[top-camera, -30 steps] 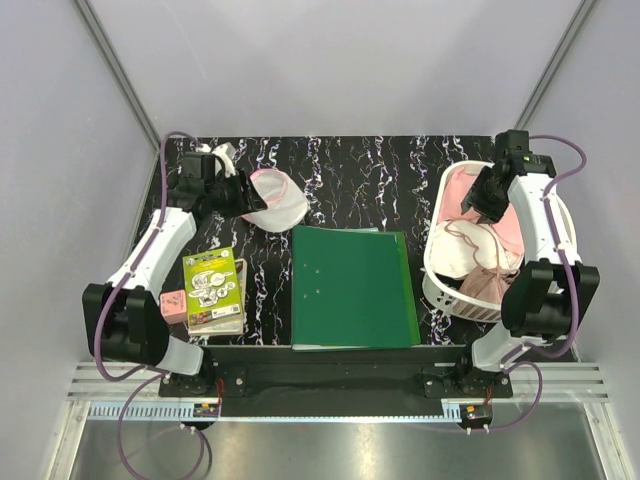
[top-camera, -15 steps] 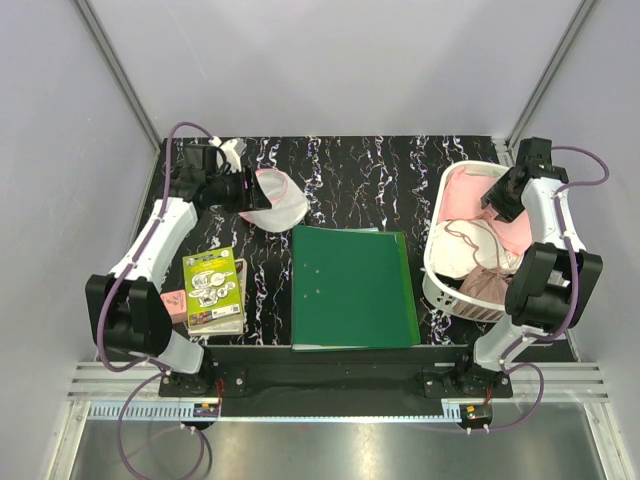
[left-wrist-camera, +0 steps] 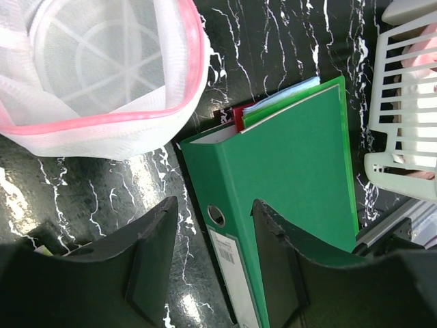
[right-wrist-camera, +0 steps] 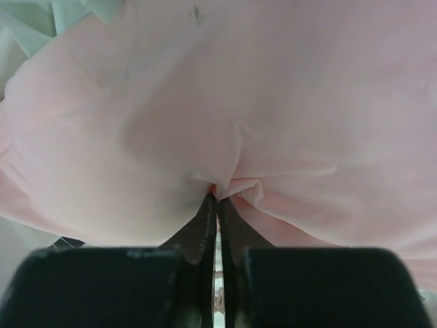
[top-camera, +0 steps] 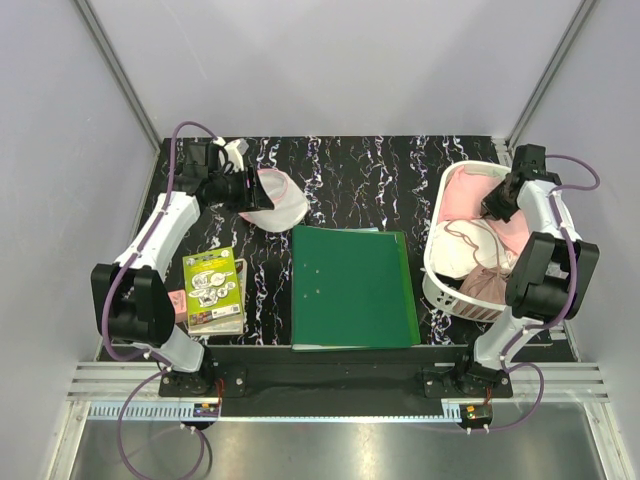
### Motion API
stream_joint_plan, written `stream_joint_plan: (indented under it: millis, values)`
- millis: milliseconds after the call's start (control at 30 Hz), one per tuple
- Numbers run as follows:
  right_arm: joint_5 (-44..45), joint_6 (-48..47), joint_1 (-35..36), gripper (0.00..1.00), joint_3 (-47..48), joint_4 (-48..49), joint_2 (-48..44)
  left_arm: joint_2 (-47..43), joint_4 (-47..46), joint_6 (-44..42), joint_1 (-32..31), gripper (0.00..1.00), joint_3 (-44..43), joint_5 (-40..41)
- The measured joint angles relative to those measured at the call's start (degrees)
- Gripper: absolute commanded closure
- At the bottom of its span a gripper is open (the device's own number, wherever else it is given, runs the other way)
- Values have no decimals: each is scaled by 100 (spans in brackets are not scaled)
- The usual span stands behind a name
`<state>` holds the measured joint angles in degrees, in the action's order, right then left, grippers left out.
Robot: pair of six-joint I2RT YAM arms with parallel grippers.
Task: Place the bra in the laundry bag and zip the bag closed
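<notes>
We log the laundry bag (left-wrist-camera: 102,123) as white mesh with a pink rim band. The table (top-camera: 380,165) is black with white marble-like veining. The binder (top-camera: 352,287) is plain green with a white spine label; red and pale blue edges show at its top. The basket (top-camera: 440,285) is white and slatted. The cloth (right-wrist-camera: 287,96) is pale pink, unpatterned. The book (top-camera: 211,283) cover is green and yellow.

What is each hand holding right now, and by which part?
The right hand is shut on a small fold of pink cloth in the basket. The left hand is open and holds nothing.
</notes>
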<state>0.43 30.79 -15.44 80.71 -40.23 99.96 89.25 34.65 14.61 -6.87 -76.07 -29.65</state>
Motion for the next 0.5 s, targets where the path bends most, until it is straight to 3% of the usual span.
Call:
stream_joint_plan:
  millis: [267, 500]
  values:
    - [-116, -52, 0, 100, 195, -527, -577, 0, -4, 105, 0, 49, 17, -61]
    - [-409, -20, 28, 100, 1902, -1298, -1585, -142, -2, 387, -9, 43, 428, -57]
